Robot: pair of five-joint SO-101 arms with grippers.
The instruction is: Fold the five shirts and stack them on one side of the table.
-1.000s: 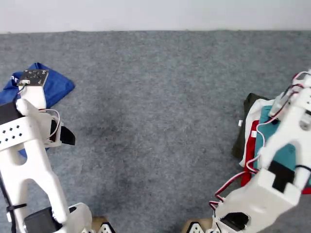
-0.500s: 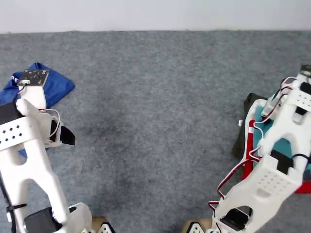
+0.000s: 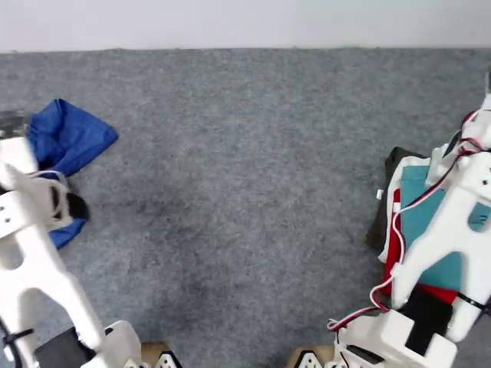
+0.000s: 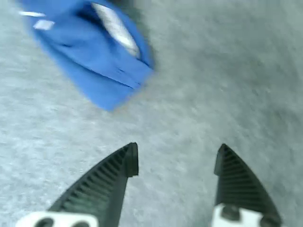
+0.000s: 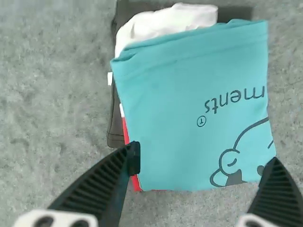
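High view first: the grey table cover (image 3: pixel 245 153) runs to a white wall (image 3: pixel 245 23) at the far edge. At the far left lies the blue shirt (image 3: pixel 73 138), crumpled and not folded. The left arm (image 3: pixel 31 230) stands in front of it and hides its near-left part. On the right side sits a stack of folded shirts, with the right arm (image 3: pixel 453 230) crossing over it and covering much of its right half. A red cable runs along that arm.

From the left wrist, the left gripper (image 4: pixel 177 151) has its fingers spread and nothing between them. It hangs over bare grey cover, and the blue shirt lies beyond the fingertips, apart from them.

From the right wrist, the right gripper (image 5: pixel 204 153) is also spread wide and empty, poised over the near edge of the stack. The teal shirt (image 5: pixel 189 104) is on top, print side up. A white shirt (image 5: pixel 161 21) peeks out at its far edge, a red shirt (image 5: pixel 127 137) shows as a thin strip at its left edge, and a dark shirt (image 5: pixel 113 127) juts out left underneath.
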